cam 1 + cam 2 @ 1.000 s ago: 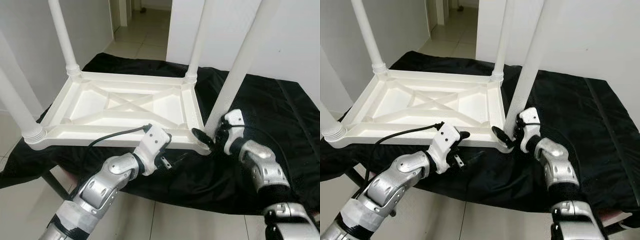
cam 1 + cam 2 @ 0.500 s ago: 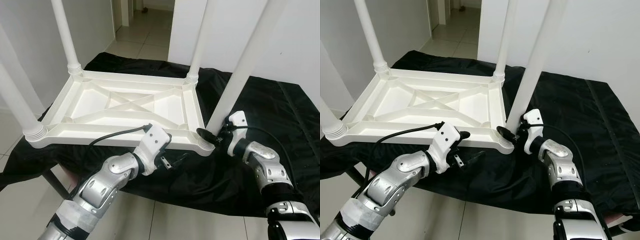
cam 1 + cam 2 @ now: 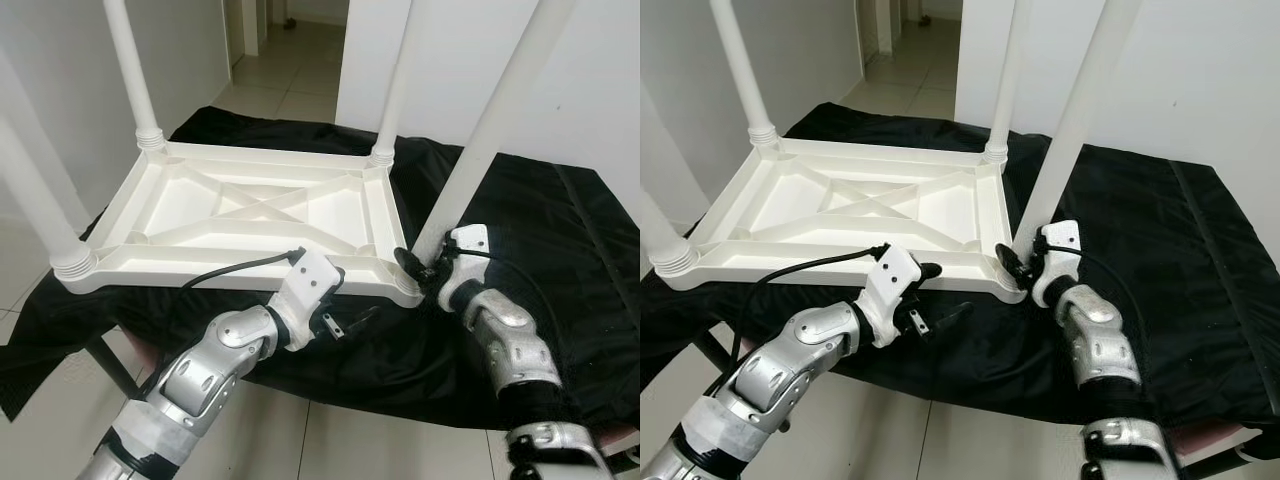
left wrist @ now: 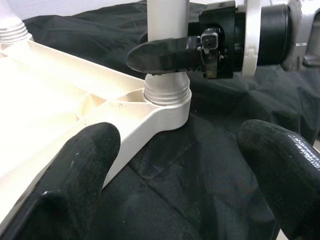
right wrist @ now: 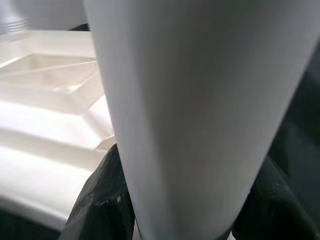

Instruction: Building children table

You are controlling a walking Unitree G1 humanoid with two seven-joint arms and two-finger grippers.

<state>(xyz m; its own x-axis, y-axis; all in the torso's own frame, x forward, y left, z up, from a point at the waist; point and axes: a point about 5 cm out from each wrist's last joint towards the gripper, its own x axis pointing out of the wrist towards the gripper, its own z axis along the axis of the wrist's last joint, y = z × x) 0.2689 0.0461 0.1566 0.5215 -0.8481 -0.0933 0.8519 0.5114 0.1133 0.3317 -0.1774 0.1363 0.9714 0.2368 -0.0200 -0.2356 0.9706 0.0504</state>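
Black cloth [image 3: 560, 230] is covering a low work surface across the middle of the frame, with white walls and a tiled corridor running toward the upper left. Lying upside down on the cloth, the white children's table [image 3: 250, 215] is filling the centre-left, its ribbed underside facing up and its four legs standing upward. The near right leg [image 3: 480, 140] is rising from the corner socket right of centre toward the upper right. The right gripper [image 3: 1025, 262] is clamping this leg just above its socket, one black finger [image 4: 160, 54] lying across the leg's front in the left wrist view. The left gripper [image 3: 345, 322] is hovering below the table's near edge, at lower centre, its fingers [image 4: 75, 170] spread wide and holding nothing, pointing toward the same corner.
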